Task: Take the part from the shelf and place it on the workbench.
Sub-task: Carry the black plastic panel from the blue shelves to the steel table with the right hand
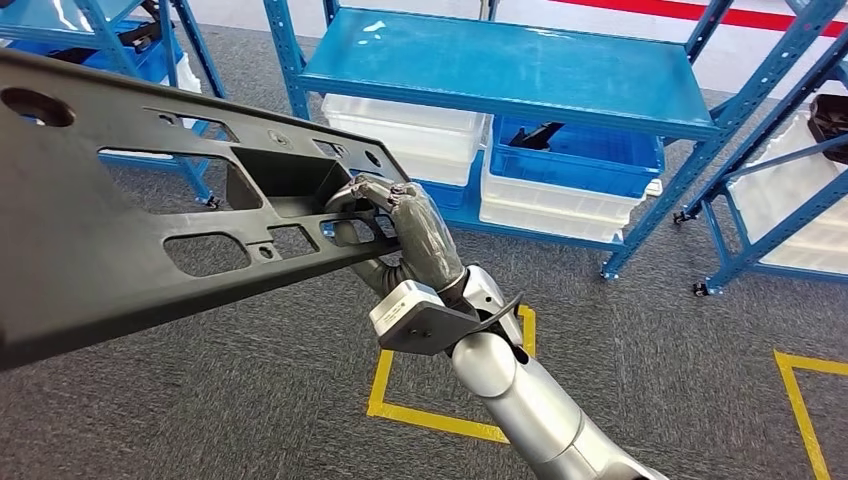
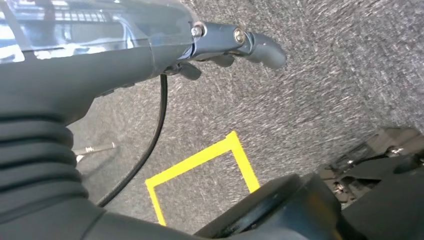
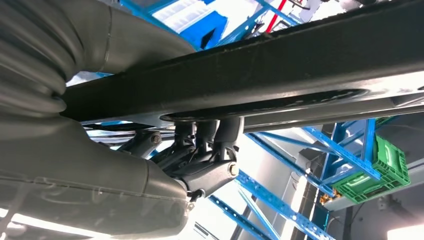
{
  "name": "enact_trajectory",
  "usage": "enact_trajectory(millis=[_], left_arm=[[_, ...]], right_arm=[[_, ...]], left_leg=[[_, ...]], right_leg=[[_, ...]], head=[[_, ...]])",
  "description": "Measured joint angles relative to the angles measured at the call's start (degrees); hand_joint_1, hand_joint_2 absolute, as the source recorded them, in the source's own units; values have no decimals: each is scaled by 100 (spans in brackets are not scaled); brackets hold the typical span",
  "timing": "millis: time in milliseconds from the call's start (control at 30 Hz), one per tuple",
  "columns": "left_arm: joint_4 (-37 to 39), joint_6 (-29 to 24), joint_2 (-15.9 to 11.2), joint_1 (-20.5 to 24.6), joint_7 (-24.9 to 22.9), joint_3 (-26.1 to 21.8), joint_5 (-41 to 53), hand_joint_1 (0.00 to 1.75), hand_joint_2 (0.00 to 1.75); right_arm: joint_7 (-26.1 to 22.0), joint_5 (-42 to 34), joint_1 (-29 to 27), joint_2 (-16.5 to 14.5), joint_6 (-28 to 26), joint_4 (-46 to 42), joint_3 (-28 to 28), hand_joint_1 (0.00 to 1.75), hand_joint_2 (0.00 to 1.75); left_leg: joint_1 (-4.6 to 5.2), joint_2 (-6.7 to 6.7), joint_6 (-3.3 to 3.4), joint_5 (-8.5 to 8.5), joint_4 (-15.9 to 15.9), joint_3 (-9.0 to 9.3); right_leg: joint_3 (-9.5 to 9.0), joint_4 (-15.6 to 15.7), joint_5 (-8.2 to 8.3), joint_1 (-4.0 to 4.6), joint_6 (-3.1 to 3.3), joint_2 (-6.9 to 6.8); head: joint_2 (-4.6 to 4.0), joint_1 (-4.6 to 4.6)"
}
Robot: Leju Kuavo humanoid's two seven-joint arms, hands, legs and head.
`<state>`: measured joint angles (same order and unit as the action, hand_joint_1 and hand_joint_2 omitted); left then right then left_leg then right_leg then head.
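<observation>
- My right robot hand [image 1: 400,222] grips the black part [image 1: 150,230] at its end, held above the carpet [image 1: 650,380].
- My left robot hand [image 2: 220,45]: fingers curled, holding nothing.
- Blue shelf [image 1: 500,60] ahead.

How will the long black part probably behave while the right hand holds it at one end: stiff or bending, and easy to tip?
The black part probably stays stiff: it looks moulded, with ribs and cut-outs, and runs straight. It may want to tip, since the right hand grips it near one end and most of its length juts past. The cut-outs may keep it fairly light.
</observation>
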<state>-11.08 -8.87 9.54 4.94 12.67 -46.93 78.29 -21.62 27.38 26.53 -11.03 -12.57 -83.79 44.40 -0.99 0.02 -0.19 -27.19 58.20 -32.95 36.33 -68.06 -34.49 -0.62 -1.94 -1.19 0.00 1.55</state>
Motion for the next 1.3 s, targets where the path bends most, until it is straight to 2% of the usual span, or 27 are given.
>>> enact_trajectory(millis=[67,100,133,167,200,267,333,400,433,500,567,600,633,667,733,800,833,900,967,1000,1067,1100,1133,1167,1200,1267,1300], left_arm=[[0,-10,-15,-1,5,-16,-9,0,175],[0,-10,-24,-2,5,-27,-9,0,175],[0,-10,-31,-2,3,-36,-7,0,175],[0,-10,-36,-1,-1,-44,-4,0,175],[0,-9,-40,1,-8,-50,0,0,175],[0,-9,-43,7,-30,-56,4,0,175],[0,-10,-46,8,-46,-60,6,0,175],[0,-9,-54,2,-42,-64,6,0,175],[0,-7,-60,0,-34,-66,6,0,175],[0,-4,-71,1,-13,-68,3,0,175],[-1,-11,-77,9,21,-78,-21,0,175],[-2,-16,-83,14,38,-85,-34,0,175],[-2,-17,-90,17,49,-92,-43,0,175],[-2,-17,-97,18,53,-96,-42,0,175],[-3,-23,-116,7,37,-98,-44,0,175],[-2,-32,-127,-4,17,-117,-80,0,175],[-1,-34,-128,-10,13,-133,-107,0,175],[0,-34,-132,-22,8,-179,-154,0,175],[-1,-33,-139,-33,-4,-220,-183,0,175],[-1,-33,-142,-31,-10,-233,-192,0,175],[-2,-33,-145,-28,-15,-241,-201,0,175],[-2,-33,-145,-32,-13,-243,-200,0,175],[-2,-33,-145,-38,-8,-244,-200,0,175],[-1,-33,-145,-43,-1,-244,-199,0,175],[-1,-33,-145,-46,7,-245,-197,0,175],[0,-34,-144,-44,22,-245,-186,0,175],[-1,-34,-144,-40,29,-245,-181,0,175]], right_arm=[[-3,-15,-1,11,0,1,-1,175,175],[-3,-21,-2,16,-1,1,-1,175,175],[-5,-28,-2,20,-2,0,-1,175,175],[-7,-34,-1,22,-3,-1,-1,175,175],[-9,-39,3,23,-4,-4,-2,175,175],[-19,-40,12,22,-7,-18,-5,175,175],[-27,-34,16,23,-8,-32,-8,175,175],[-28,-25,16,22,-9,-42,-9,175,175],[-28,-20,17,18,-9,-51,-9,175,175],[-28,-14,20,10,-10,-74,-9,175,175],[-26,-15,17,8,-13,-85,-10,175,175],[-26,-25,12,8,-14,-86,-10,175,175],[-28,-37,9,8,-15,-86,-10,175,175],[-34,-51,8,8,-16,-86,-11,175,175],[-50,-66,10,-1,-17,-86,-13,175,175],[-67,-70,26,-14,-16,-88,-14,175,175],[-74,-72,34,-21,-15,-91,-14,175,175],[-81,-74,53,-40,-14,-94,-13,175,175],[-86,-74,81,-55,-13,-95,-11,175,175],[-86,-75,99,-58,-13,-96,-12,175,175],[-87,-81,114,-56,-12,-97,-13,175,175],[-87,-85,109,-54,-10,-97,-13,175,175],[-87,-90,103,-51,-8,-96,-12,175,175],[-87,-93,101,-50,-5,-96,-11,175,175],[-88,-95,105,-49,-4,-96,-11,175,175],[-92,-96,129,-51,-3,-97,-11,175,175],[-96,-97,146,-52,-3,-97,-11,175,175]], left_leg=[[2,-54,16,20,3,-28],[3,-83,15,26,5,-35],[4,-113,12,31,6,-38],[4,-148,5,37,9,-37],[4,-186,-4,43,11,-37],[13,-251,-44,64,23,-63],[8,-295,-108,100,23,-112],[1,-314,-176,125,13,-141],[8,-273,-198,84,59,-162],[17,-142,-219,-199,496,-330],[22,-72,-232,-578,1285,-640],[21,-63,-236,-678,1584,-748],[18,-54,-240,-665,1666,-757],[11,-39,-241,-551,1523,-663],[-2,79,-248,-197,796,-283],[5,214,-239,-40,232,-42],[14,242,-228,-56,150,-31],[24,168,-174,-62,130,-75],[19,92,-111,-35,120,-95],[9,60,-78,-19,111,-104],[5,-9,-40,-1,109,-130],[5,-42,-30,3,110,-139],[6,-79,-26,6,111,-144],[6,-116,-23,8,112,-144],[6,-156,-22,9,113,-139],[10,-236,-34,12,118,-138],[13,-271,-53,21,122,-154]], right_leg=[[268,-596,-195,0,1,23],[294,-667,-167,-1,2,25],[224,-539,-54,-1,5,28],[71,-246,124,0,15,43],[-136,158,329,0,31,88],[-478,849,561,4,67,236],[-545,1041,562,22,88,323],[-522,1058,591,11,128,284],[-521,1070,609,-7,160,254],[-526,1095,635,-35,223,173],[-519,1090,636,-24,250,96],[-516,1087,635,-19,252,58],[-514,1081,633,-19,252,26],[-515,1072,627,-20,248,2],[-517,1040,595,-18,220,-33],[-485,989,571,17,173,-56],[-461,974,571,37,152,-75],[-434,966,573,45,109,-138],[-382,845,448,27,66,-118],[-283,627,301,20,50,-73],[63,-118,-69,15,41,7],[235,-474,-189,14,39,18],[335,-670,-206,15,39,23],[335,-654,-116,15,40,26],[228,-416,69,14,46,37],[-131,369,476,11,66,161],[-270,688,579,9,77,232]], head=[[0,44],[0,60],[0,77],[0,97],[0,119],[0,151],[0,158],[0,148],[0,125],[0,32],[0,-64],[0,-88],[0,-105],[0,-118],[0,-141],[0,-169],[0,-168],[0,-139],[0,-113],[0,-93],[0,-25],[0,7],[0,32],[0,52],[0,72],[0,114],[0,130]])
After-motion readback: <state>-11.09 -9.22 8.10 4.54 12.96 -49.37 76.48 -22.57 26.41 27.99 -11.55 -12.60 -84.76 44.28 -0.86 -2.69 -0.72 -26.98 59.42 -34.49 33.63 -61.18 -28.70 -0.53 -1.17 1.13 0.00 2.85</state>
